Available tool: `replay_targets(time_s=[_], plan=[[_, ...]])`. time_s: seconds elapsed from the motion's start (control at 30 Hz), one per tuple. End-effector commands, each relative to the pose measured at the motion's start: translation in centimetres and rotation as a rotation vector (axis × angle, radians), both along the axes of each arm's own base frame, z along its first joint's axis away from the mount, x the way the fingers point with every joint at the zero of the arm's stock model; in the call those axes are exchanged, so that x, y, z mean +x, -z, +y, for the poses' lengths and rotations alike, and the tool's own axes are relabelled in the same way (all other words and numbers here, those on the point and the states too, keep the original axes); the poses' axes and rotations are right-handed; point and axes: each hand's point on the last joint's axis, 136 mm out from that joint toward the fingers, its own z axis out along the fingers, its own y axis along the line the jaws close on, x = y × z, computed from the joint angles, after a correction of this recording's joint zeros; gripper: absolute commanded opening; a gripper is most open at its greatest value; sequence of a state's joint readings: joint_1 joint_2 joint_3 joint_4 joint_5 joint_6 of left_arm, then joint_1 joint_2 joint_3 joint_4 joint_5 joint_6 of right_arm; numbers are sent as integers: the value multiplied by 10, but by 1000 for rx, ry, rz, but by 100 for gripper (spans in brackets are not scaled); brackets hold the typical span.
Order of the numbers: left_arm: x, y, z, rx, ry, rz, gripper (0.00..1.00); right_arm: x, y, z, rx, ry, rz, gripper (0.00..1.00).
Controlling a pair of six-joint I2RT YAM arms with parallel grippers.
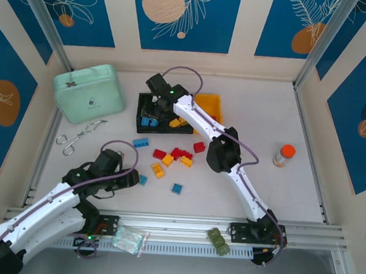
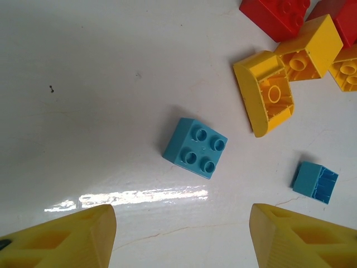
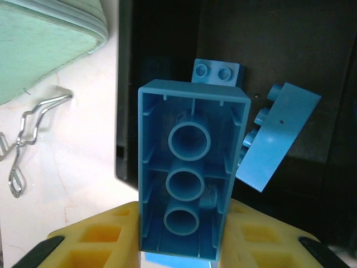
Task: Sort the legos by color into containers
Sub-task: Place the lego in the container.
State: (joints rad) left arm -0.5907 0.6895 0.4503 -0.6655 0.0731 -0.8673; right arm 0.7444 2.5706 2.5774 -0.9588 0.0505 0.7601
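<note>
Ten or so loose plastic studded bricks (image 1: 176,153) in red, yellow and blue lie scattered at the centre of the white table (image 1: 280,195), so the sorting looks well short of done. The right gripper (image 3: 181,240) reaches up to the row of black and yellow bins (image 1: 211,104) at upper centre, its yellow fingers (image 3: 95,240) clamped on one end of a long blue brick (image 3: 189,167). That brick hangs hollow side toward the camera above the left black bin (image 3: 128,84). The left gripper (image 2: 181,223) hovers low with its jaws spread wide and nothing between them, and a small square blue brick (image 2: 196,147) sits on the table just beyond its tips. I'd worry about the drop. The long brick is pinched by its end only, so it could pivot or fall askew and strike the tilted blue plate (image 3: 279,134) leaning in the bin. It might then bounce over the near wall toward the metal tongs (image 3: 22,139). On the left, closing off-centre could skid the square brick across the glossy surface. The right wrist view looks into the bin, where a small blue piece (image 3: 216,72) lies by the plate; from above the arm covers much of that. The overhead view instead shows the mint-green lidded case (image 1: 89,93) at upper left and how the remaining bricks are spread.
</note>
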Motion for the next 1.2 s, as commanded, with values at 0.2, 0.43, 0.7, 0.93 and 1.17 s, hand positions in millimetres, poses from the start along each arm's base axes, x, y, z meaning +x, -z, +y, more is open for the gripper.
replay_targets(time_s=[0.2,0.43,0.7,0.93,1.17], plan=[[-7,8,6,9,-22,36,64,2,8,4,64,6,85,33],[-6,8,5,3,-20,35,64,4,4,2,63,15,76,47],[-2,1,3,0,-17,17,64,1,-35,-1,78,1,8,47],[7,-6,2,14,-18,-2,64,-21,-87,-20,94,-31,-102,46],[18,-10,-7,19,7,-9,64,-62,-98,-64,93,-21,-133,47]])
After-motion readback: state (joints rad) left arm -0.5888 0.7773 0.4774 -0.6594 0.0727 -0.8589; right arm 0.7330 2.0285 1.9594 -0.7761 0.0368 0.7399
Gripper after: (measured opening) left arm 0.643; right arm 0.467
